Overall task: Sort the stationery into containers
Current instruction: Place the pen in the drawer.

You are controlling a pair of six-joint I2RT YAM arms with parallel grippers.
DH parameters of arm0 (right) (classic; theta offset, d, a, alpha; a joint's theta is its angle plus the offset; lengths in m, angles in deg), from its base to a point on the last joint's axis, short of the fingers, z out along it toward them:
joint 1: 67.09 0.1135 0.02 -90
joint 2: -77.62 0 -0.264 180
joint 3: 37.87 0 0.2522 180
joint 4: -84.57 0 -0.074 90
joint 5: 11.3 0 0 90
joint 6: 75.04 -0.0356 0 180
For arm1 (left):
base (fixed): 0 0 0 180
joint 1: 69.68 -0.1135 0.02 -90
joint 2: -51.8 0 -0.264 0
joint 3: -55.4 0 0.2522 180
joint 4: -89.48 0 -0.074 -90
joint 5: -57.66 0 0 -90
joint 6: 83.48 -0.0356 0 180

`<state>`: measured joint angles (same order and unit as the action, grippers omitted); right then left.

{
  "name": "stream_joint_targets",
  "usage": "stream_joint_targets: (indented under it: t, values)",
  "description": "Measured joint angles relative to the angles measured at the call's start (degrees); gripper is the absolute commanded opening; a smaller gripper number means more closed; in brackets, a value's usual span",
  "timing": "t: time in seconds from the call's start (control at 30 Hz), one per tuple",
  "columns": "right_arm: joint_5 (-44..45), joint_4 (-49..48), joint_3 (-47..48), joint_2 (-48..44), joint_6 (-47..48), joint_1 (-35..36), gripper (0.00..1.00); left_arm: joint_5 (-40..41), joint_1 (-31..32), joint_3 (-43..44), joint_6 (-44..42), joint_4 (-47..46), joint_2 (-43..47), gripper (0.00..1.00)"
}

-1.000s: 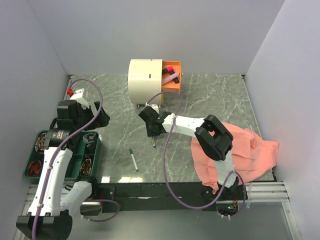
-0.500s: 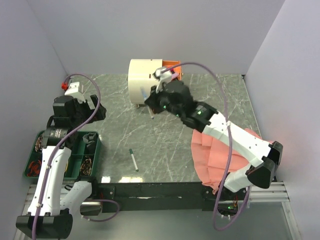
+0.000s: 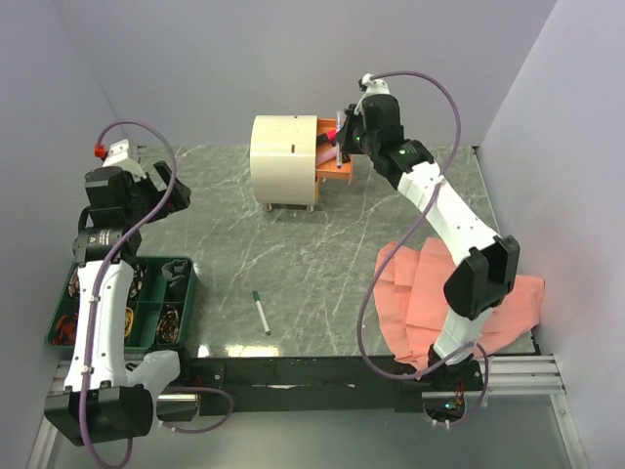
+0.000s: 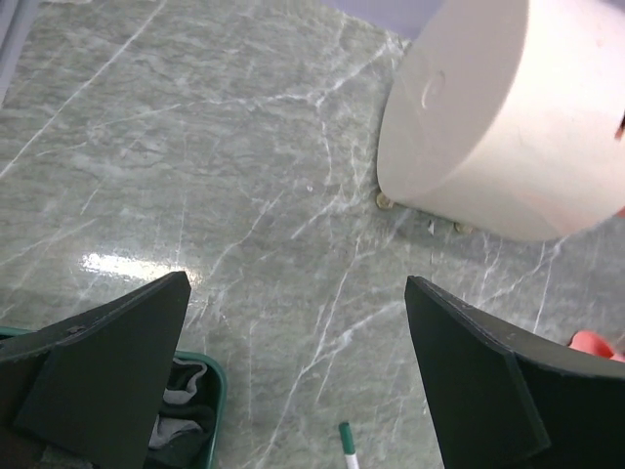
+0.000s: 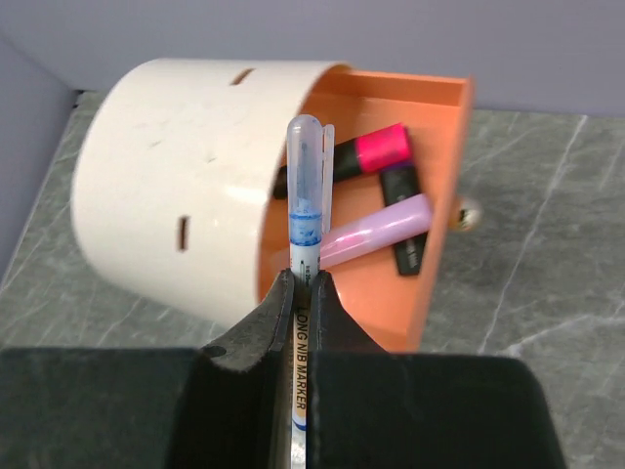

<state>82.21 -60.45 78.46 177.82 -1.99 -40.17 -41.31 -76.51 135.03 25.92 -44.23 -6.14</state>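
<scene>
The white marker [image 5: 304, 210] has a barrel printed "LONG NIB MARKER", a blue band, and a clear cap with a clip. It stands out straight past the fingertips of the right hand [image 5: 303, 285], which is clenched on its barrel. The top view shows this right hand [image 3: 344, 139] raised over the pulled-out orange drawer [image 3: 335, 174]. Just beyond the hand's fingertips the drawer [image 5: 444, 195] lies open. In it are a black marker with a pink cap [image 5: 376, 151], a purple pen [image 5: 376, 225] lying slantwise, and a short black piece [image 5: 402, 246]. The held marker's cap lines up with the seam where the drawer meets the cream drum cabinet [image 5: 166, 176]; whether it touches either cannot be told. A small knob [image 5: 467, 215] sits on the drawer's far front, off to one side of the hand, with bare marble worktop [image 5: 547, 293] beyond it. Well behind the hand, toward the arm's base, a salmon cloth [image 3: 488, 293] is spread at the worktop's near edge. The left hand [image 4: 293, 391] hangs released, fingers spread wide, high over open worktop. Ahead of it is the cabinet [image 4: 498, 117], below it a green-capped pen [image 4: 346, 442], and by one finger the corner of a green tray [image 4: 217, 376].
</scene>
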Motion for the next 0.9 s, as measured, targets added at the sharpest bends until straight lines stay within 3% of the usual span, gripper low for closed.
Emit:
stream_joint_targets:
  t: [0.27,0.47,0.5,0.53,0.67,0.9]
  values:
    - [-3.21,0.68,7.39,9.01,-1.86,-5.4,0.0,-6.19,-11.17,-0.57,4.74,-2.21,-0.98,0.99]
    - [-4.72,0.61,12.41,14.47,-2.49,-5.53,0.0,-6.75,-13.73,-0.55,5.05,-2.08,-2.03,0.99]
    - [-4.96,0.66,12.57,14.99,-2.62,-5.51,0.04,-6.93,-13.73,-0.55,5.05,-2.03,-2.03,0.99]
    - [-5.2,0.68,12.63,15.41,-2.73,-5.42,0.22,-7.17,-13.73,-0.55,5.05,-2.05,-2.03,0.99]
    - [-5.84,0.81,12.63,16.04,-3.17,-5.31,0.51,-7.74,-13.84,-0.57,5.09,-2.1,-2.03,0.99]
    - [-7.76,0.74,11.74,14.71,-4.24,-5.31,0.55,-7.74,-13.88,-0.55,5.11,-2.12,-2.36,1.0]
